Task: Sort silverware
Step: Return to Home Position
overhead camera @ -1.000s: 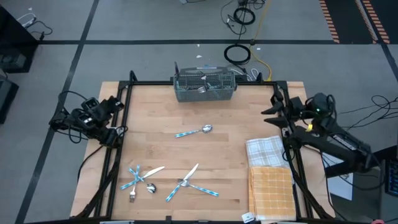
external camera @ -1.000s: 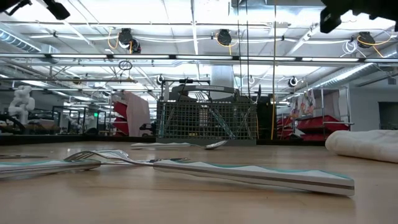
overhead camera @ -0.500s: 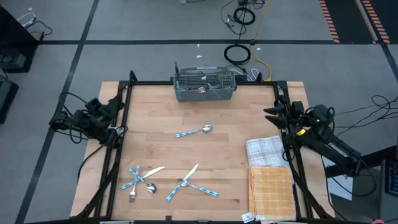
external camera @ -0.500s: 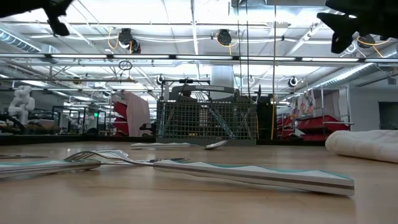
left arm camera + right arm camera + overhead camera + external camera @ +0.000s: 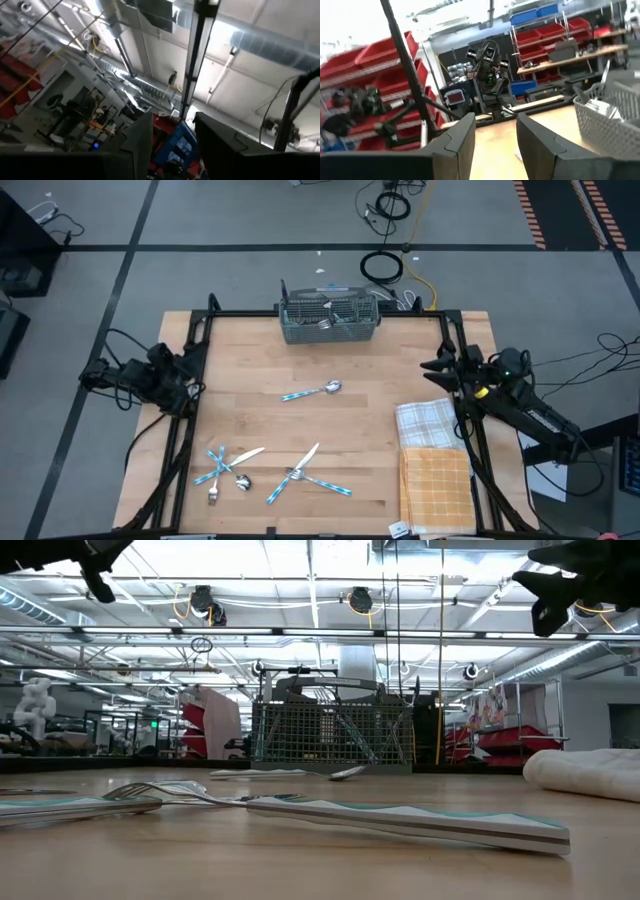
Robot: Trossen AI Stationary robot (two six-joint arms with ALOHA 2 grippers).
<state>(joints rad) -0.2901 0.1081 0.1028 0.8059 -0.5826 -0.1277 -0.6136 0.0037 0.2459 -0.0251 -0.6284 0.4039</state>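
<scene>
- Your left jaws (image 5: 190, 358) stood parted and empty at the nine o'clock edge of the worktop (image 5: 370, 430), tipped up toward the ceiling ducts, with nothing between the fingers.
- Your right jaws (image 5: 432, 367) were also parted with a clear gap and held nothing; they hung over the three o'clock edge, facing across the worktop toward the caddy (image 5: 329, 318).
- Neither pair was near any piece, so you had no pick in hand at this moment.
- The caddy sat at twelve o'clock, at the far edge. It was grey wire mesh, box-shaped with dividers, and a few metal pieces already showed inside, so part of the sorting looked done.
- A lone spoon (image 5: 312, 391) lay near the centre, its bowl pointing toward two o'clock.
- A crossed cluster (image 5: 225, 467) of pieces lay at about seven o'clock, overlapping one another.
- A second crossed group (image 5: 306, 474) lay at six o'clock; I judge these overlaps would make clean grasps harder.
- All loose pieces had shiny metal heads and flat, pale blue patterned handles; they were thin and lay low on the surface.
- Two folded cloths, one checked white (image 5: 427, 423) and one orange (image 5: 436, 488), lay at four to five o'clock, soft and untouched.
- The worktop was pale wood planking, smooth.
- By my count roughly seven pieces remained to sort, so you were well short of finished.
</scene>
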